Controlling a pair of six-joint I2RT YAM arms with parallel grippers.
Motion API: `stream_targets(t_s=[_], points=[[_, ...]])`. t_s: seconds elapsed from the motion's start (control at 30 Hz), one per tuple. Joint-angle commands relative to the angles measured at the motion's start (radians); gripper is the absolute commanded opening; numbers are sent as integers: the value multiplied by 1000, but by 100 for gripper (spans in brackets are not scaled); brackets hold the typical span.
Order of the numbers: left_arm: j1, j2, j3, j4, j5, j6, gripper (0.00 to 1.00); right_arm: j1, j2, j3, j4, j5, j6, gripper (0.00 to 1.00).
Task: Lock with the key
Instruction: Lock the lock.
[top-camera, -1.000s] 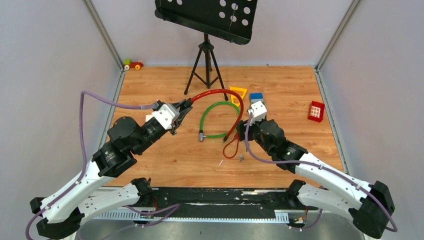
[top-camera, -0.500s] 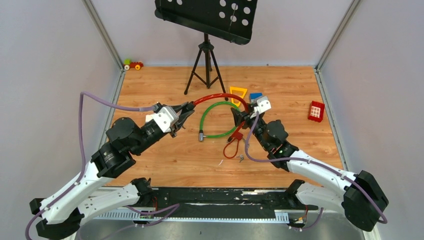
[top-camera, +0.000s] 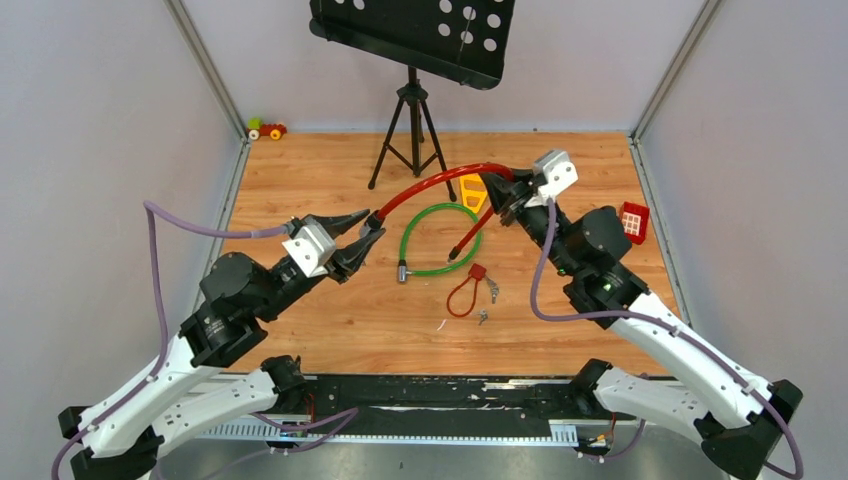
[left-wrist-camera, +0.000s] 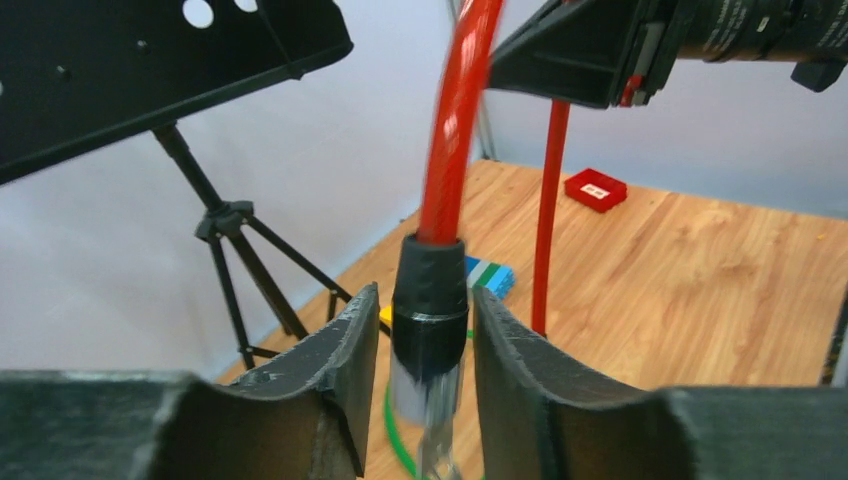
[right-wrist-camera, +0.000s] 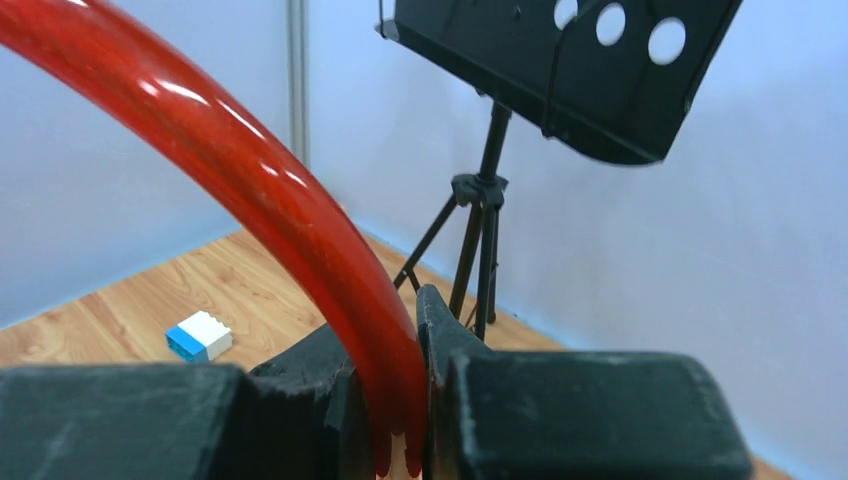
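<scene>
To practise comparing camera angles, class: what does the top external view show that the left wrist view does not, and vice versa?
Only top external: the loose keys and the small red padlock. Only left wrist: the blue-and-white brick, and the cable plug's silver tip inside the left gripper. Both: the red cable, the right gripper shut on it, the music stand, the red brick.

Test enclosure: pale walls, wood floor, one stand.
Plain grey-lilac walls (top-camera: 100, 100) on three sides, joined by metal corner posts (top-camera: 205, 65); oak-toned plank floor (top-camera: 340, 320) beneath both grippers; black perforated music stand (top-camera: 420, 30) on black tripod (top-camera: 411, 110), beyond the left gripper (top-camera: 368, 228) and left of the right gripper (top-camera: 505, 195); even, soft light.
</scene>
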Motion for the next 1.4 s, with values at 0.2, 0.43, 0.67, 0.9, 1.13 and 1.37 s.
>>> stream_targets(t_s=[0.2,0.43,0.67,0.9,1.13,1.37], points=[[3,42,0,82,99,-73,63,2,-59,92,-136,-87,-48,0],[4,60,58,58,171,-63,69,4,-59,80,-174,-115,-97,0],[4,80,123,-11,268,-91,67,9,-65,71,-201,-104,-183,0],[3,109,135,-45,258,-104,57,13,-71,70,-205,-72,-205,0],[3,169,190,-143,284,-100,56,19,-72,71,-198,-73,-210,0],[3,169,192,-151,268,-108,43,25,-79,67,-199,-66,-225,0]])
